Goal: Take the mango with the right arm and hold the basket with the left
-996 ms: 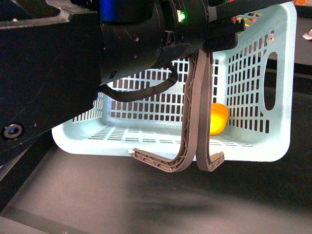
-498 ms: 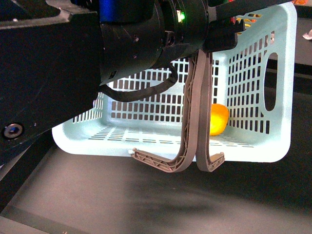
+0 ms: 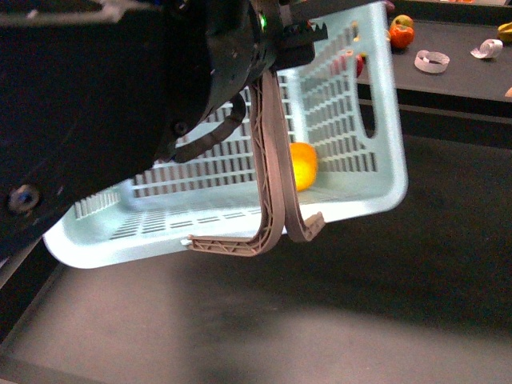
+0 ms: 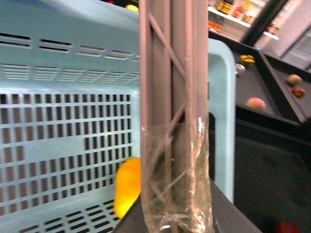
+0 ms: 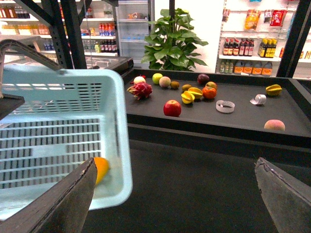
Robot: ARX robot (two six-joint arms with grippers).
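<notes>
Aloft, pale-blue slotted plastic basket is held tilted by black left gripper, jaws clamped on paired grey-brown latticed handles. Elongated yellow-orange mango is seen inside, lodged where floor meets end wall, partly hidden behind handles; long axis appears laid along that wall, pointing direction not readable. Right gripper is spread wide, nothing held. Below, dark matte surface; beyond, black display table strewn with fruit, shelved bottles, potted plant.
</notes>
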